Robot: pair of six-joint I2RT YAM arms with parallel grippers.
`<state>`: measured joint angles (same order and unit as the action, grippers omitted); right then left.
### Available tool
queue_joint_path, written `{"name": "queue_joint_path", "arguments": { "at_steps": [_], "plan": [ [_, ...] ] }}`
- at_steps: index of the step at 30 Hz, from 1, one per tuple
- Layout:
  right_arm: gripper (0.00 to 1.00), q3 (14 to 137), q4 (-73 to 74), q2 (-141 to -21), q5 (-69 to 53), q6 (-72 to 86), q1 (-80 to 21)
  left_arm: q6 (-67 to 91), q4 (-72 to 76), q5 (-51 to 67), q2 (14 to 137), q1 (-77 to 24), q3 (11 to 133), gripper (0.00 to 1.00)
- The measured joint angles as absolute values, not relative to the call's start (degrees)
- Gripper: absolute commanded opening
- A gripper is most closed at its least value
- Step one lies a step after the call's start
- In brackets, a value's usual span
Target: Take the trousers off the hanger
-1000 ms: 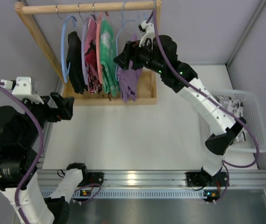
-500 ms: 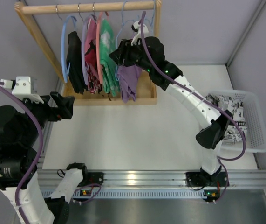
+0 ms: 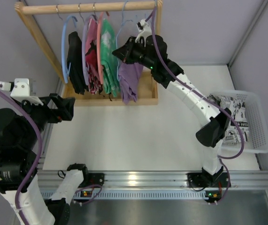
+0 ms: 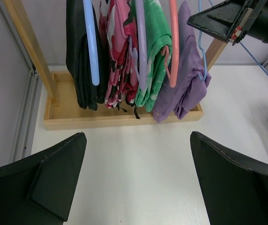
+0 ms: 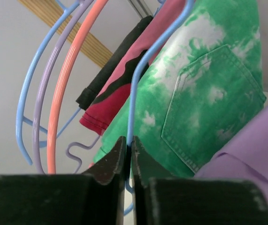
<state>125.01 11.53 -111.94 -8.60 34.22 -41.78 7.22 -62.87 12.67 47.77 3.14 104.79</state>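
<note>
The lilac trousers (image 3: 130, 79) hang folded over the thin light-blue wire hanger (image 3: 121, 29) on the wooden rail. My right gripper (image 3: 119, 51) reaches in from the right at the top of the trousers. In the right wrist view it (image 5: 129, 143) is shut on the hanger's (image 5: 138, 79) blue wire, with the trousers (image 5: 260, 154) at the lower right. My left gripper (image 3: 70, 108) hovers open and empty at the table's left. In its own view the left gripper (image 4: 138, 159) faces the trousers (image 4: 185, 79), the hanger (image 4: 201, 42) and the right gripper (image 4: 195, 19).
A wooden rack (image 3: 40, 37) with a tray base holds a black garment (image 3: 76, 61), a pink-red one (image 3: 91, 58) and a green printed one (image 3: 108, 56) on thicker blue, lilac and pink hangers. A white basket (image 3: 260, 122) with printed cloth stands at the right edge.
My right arm has moved a little at the wire hanger, and its jaws have closed on the wire. The left arm has barely moved.
</note>
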Motion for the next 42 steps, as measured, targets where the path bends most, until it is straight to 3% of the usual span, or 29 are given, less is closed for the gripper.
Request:
{"name": "queue_joint_path", "arguments": {
  "at_steps": [23,42],
  "plan": [
    [0.00,127.1,9.5,-111.9,-19.3,39.6,-38.0,10.2,-59.1,16.1,49.1,3.2,104.1,0.96],
    [0.00,123.4,15.7,-104.9,-13.6,26.3,-37.5,11.1,-57.9,17.1,49.4,3.2,103.8,0.95]
  ]
}}
